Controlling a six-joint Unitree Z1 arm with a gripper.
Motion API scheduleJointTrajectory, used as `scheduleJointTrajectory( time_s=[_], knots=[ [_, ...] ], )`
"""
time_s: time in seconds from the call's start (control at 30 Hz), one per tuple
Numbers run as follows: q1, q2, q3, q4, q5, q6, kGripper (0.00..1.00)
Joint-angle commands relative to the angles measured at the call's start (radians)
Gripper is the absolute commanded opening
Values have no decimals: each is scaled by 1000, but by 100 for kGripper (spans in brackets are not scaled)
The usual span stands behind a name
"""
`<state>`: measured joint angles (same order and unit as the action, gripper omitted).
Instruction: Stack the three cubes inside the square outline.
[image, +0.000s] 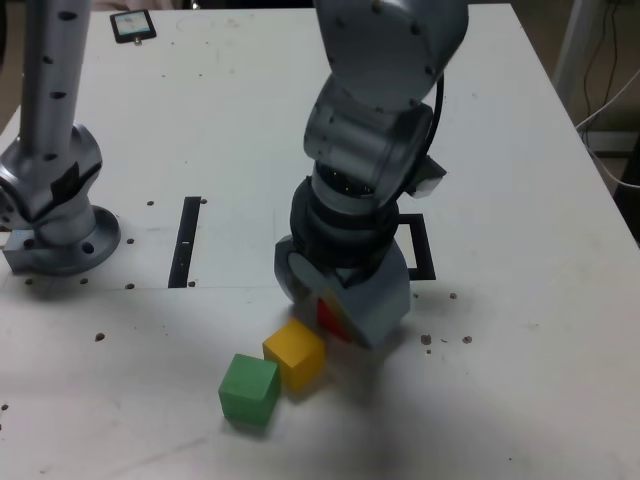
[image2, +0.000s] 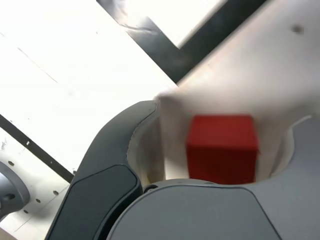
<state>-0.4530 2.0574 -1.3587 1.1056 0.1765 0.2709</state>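
A red cube (image: 327, 316) (image2: 222, 150) sits deep between the jaws of my gripper (image: 345, 310), which points down at the table. The jaws stand open around it, with a gap on either side in the wrist view, so they do not press on it. A yellow cube (image: 294, 355) lies just in front of the gripper, towards the exterior view's left. Beside the yellow cube is a green cube (image: 249, 388). Behind the arm the square outline (image: 424, 245) (image2: 165, 47) shows only its right side and two corners.
A narrow black strip (image: 187, 240) lies on the white table (image: 520, 380) at the exterior view's left. The arm's grey base (image: 55, 215) stands further left. A small dark device (image: 132, 25) rests at the far edge. Cables hang past the table's right side.
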Motion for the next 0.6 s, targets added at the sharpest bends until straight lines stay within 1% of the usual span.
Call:
scheduleJointTrajectory(
  time_s=[0.0, 0.23, 0.43, 0.57],
  knots=[
    [9, 1, 5, -3, 8, -8, 77],
    [18, -6, 4, 16, 18, -42, 55],
    [16, -12, 0, 27, 11, -56, 45],
    [14, -18, 1, 30, 11, -59, 33]
  ],
)
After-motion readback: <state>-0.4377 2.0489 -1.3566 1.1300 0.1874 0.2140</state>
